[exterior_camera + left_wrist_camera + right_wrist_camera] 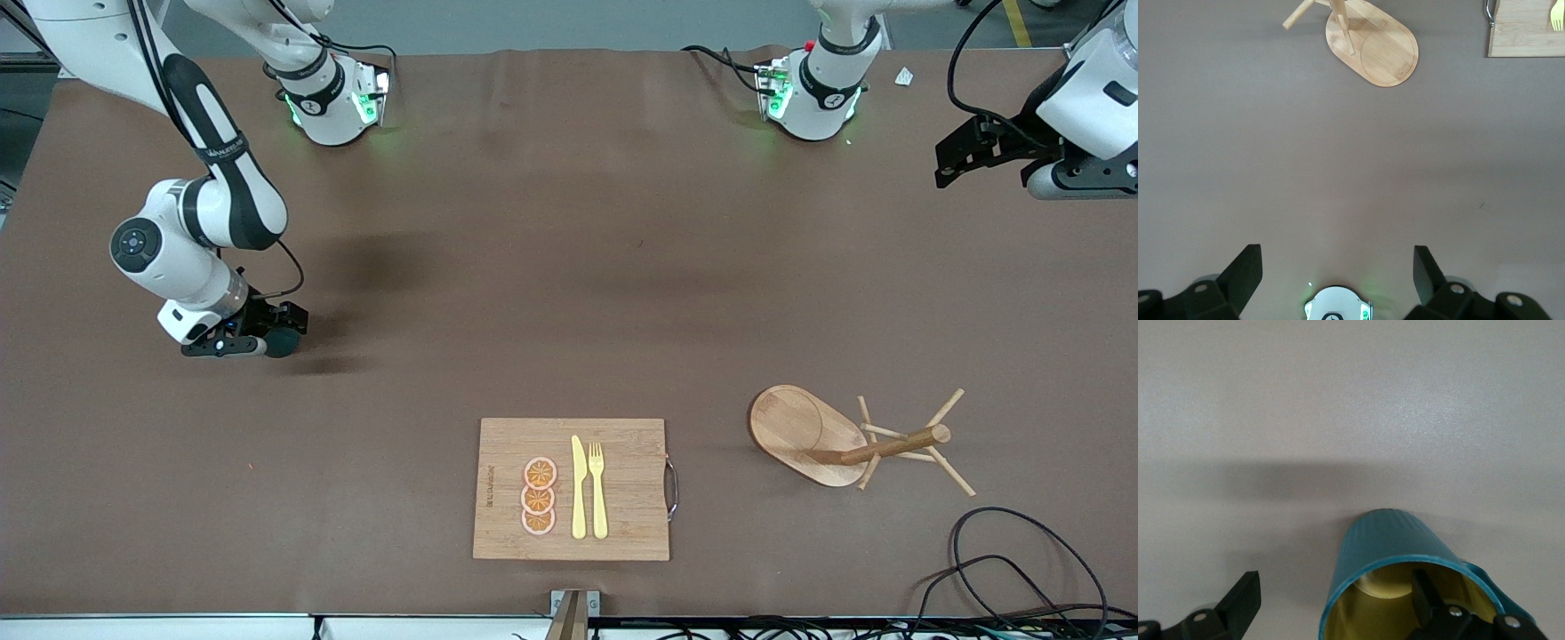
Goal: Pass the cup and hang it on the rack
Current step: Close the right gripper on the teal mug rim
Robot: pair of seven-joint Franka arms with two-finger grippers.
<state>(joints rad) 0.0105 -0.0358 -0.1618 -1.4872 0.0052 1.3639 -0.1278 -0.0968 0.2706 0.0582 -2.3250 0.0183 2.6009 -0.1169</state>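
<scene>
The dark teal cup (284, 343) with a mustard-yellow inside (1385, 613) sits on the table toward the right arm's end. My right gripper (274, 331) is low at the cup and open. One of its fingers (1426, 590) is inside the cup's mouth and the other finger (1245, 595) is outside, well apart from the wall. The cup's handle shows at its right side in the right wrist view. The wooden rack (805, 433) stands toward the left arm's end, nearer the front camera; it also shows in the left wrist view (1381, 50). My left gripper (956, 162) waits open and empty, raised over the table's end (1338, 270).
A wooden cutting board (507, 489) with orange slices (539, 496), a yellow knife (579, 487) and a fork (597, 489) lies near the front edge. Black cables (1022, 569) lie at the front corner by the rack. The brown table (569, 267) spreads between the arms.
</scene>
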